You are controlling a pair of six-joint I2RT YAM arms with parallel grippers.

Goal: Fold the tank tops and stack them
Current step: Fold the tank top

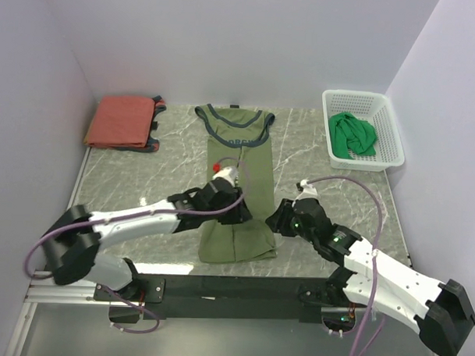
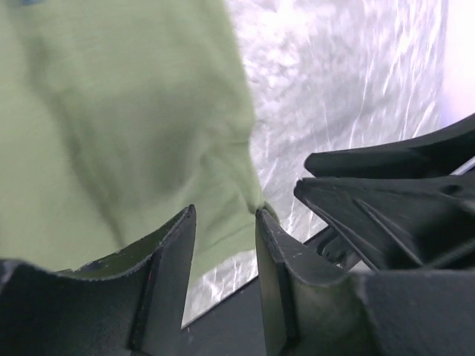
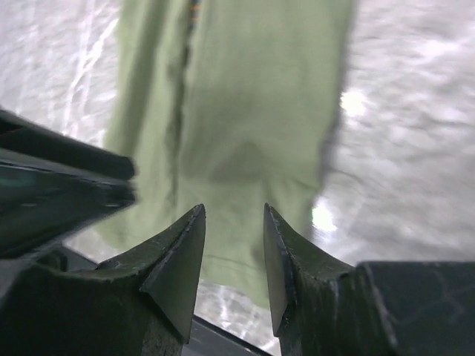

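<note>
Marble table [image 1: 167, 172], left pincer [image 2: 225, 212], right pincer [image 3: 234, 210] both spread over olive top [image 1: 240, 151], green top [image 1: 353, 135] in basket [image 1: 357, 95]

The bench [image 1: 144, 182] has a polished grey-green marble look with white veins, glossy enough to throw bright glare. The olive top [image 1: 236, 205] at its middle is matt cloth, soft and lightly creased, with darker trim at the neck. The rust-red top [image 1: 119, 111] at the far left corner is matt cloth too. The basket [image 1: 357, 94] at the far right corner is white plastic mesh and holds a crumpled bright green top [image 1: 354, 135] of matt cloth. The left fingers [image 2: 167, 274] and right fingers [image 3: 178, 267] look like dark, matt, scuffed plastic. The left arm [image 1: 135, 217] and right arm [image 1: 390, 277] have smooth white shells.
</note>
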